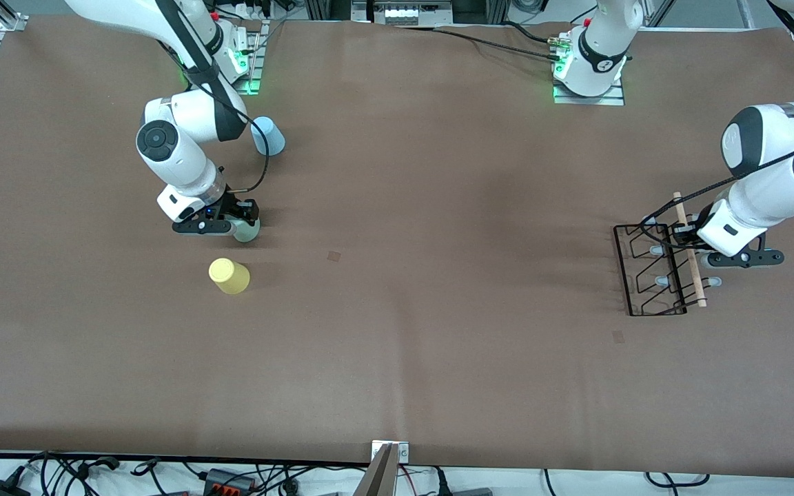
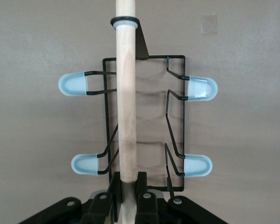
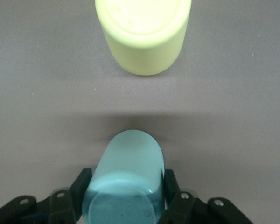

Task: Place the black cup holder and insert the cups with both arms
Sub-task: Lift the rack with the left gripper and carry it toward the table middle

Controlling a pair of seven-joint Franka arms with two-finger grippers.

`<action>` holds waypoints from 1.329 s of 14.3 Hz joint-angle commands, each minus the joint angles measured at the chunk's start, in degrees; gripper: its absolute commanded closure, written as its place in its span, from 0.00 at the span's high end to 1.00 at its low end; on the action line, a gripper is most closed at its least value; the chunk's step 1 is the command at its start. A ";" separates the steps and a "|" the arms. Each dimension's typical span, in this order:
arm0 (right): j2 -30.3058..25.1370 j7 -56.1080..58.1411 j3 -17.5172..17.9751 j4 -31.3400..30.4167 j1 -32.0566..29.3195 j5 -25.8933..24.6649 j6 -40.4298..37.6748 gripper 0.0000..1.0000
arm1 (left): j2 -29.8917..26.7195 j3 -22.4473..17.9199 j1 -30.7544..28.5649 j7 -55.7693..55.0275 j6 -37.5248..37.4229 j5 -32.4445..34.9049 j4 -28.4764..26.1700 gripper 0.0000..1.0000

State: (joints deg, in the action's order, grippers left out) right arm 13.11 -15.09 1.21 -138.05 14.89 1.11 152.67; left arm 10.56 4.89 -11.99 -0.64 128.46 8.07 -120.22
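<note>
The black cup holder [image 1: 650, 270] stands on the table at the left arm's end, its wooden rod handle [image 1: 690, 258] on top. My left gripper [image 1: 684, 235] is shut on that rod [image 2: 127, 112] near its middle, a finger [image 2: 113, 183] pressed on each side; pale-tipped prongs [image 2: 201, 88] stick out beside it. At the right arm's end, my right gripper [image 1: 244, 223] is shut on the mint green cup [image 1: 248, 231], which stands upside down on the table [image 3: 128, 172]. The yellow cup [image 1: 229, 275] [image 3: 143, 35] stands nearer the front camera. The light blue cup [image 1: 268, 136] sits farther from it.
Brown table cover [image 1: 424, 207] spreads wide between the two arms. Two small taped marks [image 1: 334, 255] [image 1: 618, 336] lie on it. Cables and power strips run along the table's edge nearest the front camera.
</note>
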 commanded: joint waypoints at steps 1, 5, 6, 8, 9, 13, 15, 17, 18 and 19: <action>-5.27 0.32 -0.42 0.59 -0.12 -0.93 -6.48 0.15 | -0.63 0.65 -0.14 -0.42 -0.05 0.10 1.22 0.01; -12.92 0.59 -1.03 0.94 -0.65 -1.20 -14.39 0.14 | -0.37 4.15 1.08 -1.46 -7.68 0.10 7.97 0.01; -14.76 0.59 -1.03 1.81 -0.83 -1.46 -17.46 0.14 | -0.37 5.56 1.35 -2.86 -8.04 0.10 9.73 0.01; -18.11 0.50 -0.86 3.48 -0.83 -1.37 -22.57 0.14 | -0.28 8.54 1.44 -3.32 -8.14 0.10 12.54 0.01; -19.95 0.41 -0.68 4.53 -0.74 -1.46 -25.20 0.14 | -0.19 10.56 1.53 -4.10 -8.05 0.10 13.51 0.01; -21.99 0.50 -0.33 6.56 -0.57 -1.73 -31.64 0.16 | -0.02 20.75 1.62 -15.32 -8.05 0.10 14.66 0.01; -21.73 1.11 -0.42 7.00 -0.57 -1.73 -31.99 0.16 | 1.03 26.37 1.70 -22.70 -8.05 0.10 14.67 0.01; -21.73 2.51 -0.68 7.00 -0.92 -1.73 -32.08 0.16 | 2.87 31.12 1.88 -30.09 -8.05 0.10 14.84 0.01; -21.64 2.70 -0.68 7.26 -1.00 -1.73 -32.08 0.16 | 4.01 32.80 2.92 -32.73 -7.96 0.10 15.62 0.01; -21.47 2.70 -0.77 7.35 -1.01 -1.73 -32.00 0.16 | 5.33 33.16 4.33 -35.55 -7.96 0.19 16.76 0.01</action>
State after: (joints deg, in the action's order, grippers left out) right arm -8.64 -13.73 0.46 -131.83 14.36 -0.09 121.76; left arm 12.85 36.24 -8.90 -31.33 121.37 7.99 -107.03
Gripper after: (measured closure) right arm 0.330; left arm 0.837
